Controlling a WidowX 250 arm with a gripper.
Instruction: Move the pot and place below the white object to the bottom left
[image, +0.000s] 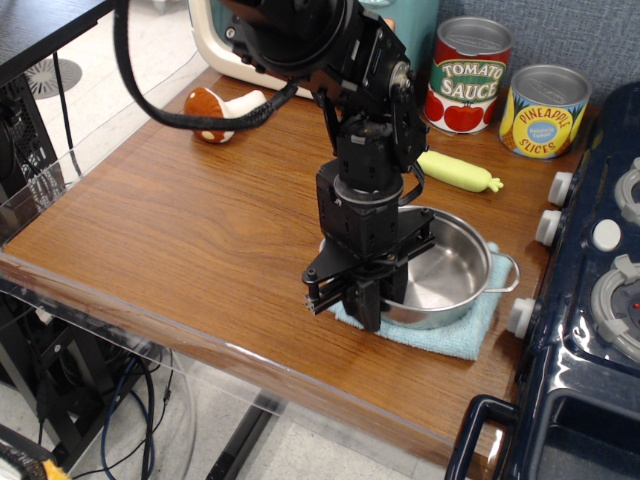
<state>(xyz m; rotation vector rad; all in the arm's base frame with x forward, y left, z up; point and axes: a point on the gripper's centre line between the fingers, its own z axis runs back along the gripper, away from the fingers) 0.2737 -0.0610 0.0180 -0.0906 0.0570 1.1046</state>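
Note:
The pot (452, 268), small, round and shiny steel with wire loop handles, sits on a light blue cloth (466, 336) at the table's front right. My gripper (368, 310) points down at the pot's near left rim. Its two black fingers (372, 300) are pressed together on that rim, one inside the pot and one outside. The pot looks slightly tipped and still rests on the cloth. A white and teal toy appliance (245, 50) stands at the back left of the table, partly hidden by my arm.
A toy mushroom (220, 112) with a white stem lies at the back left. A tomato sauce can (470, 75), a pineapple can (545, 110) and a yellow-green toy (460, 170) are behind the pot. A dark blue toy stove (600, 300) borders the right side.

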